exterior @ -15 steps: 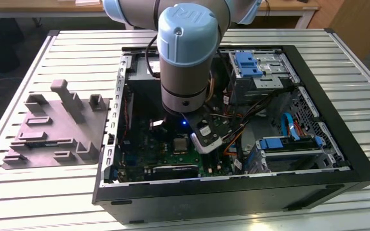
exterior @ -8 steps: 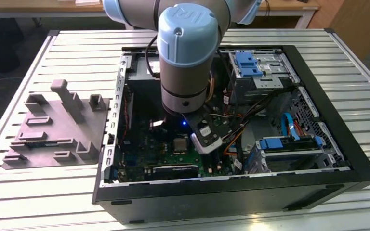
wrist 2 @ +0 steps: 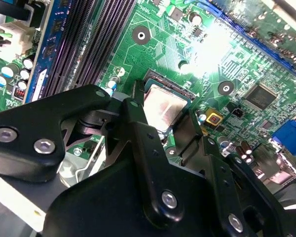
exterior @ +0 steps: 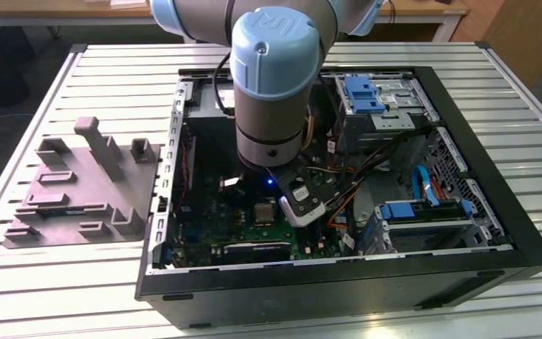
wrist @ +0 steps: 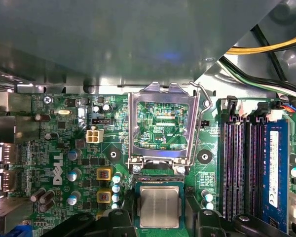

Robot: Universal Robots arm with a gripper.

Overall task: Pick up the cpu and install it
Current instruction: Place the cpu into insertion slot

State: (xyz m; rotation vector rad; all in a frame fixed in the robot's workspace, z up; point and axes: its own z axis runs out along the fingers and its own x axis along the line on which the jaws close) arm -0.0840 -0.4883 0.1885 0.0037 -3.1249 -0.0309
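Claw (wrist 2: 164,129): black, two-fingered, lowered over the motherboard (wrist: 64,148) inside the open computer case (exterior: 497,212) on the slatted counter (exterior: 111,70). Fingers (wrist 2: 133,128) stand one on each side of the cpu (wrist: 159,206), opened just about to its width; whether the pads press its edges cannot be told. Cpu: silvery square, lying flat in the socket (wrist: 160,183), directly beside the raised metal load plate (wrist: 162,123), which is hinged open. Memory slots (wrist: 239,168) run alongside the socket. Grey fixture block (exterior: 82,187) lies on the counter beside the case.
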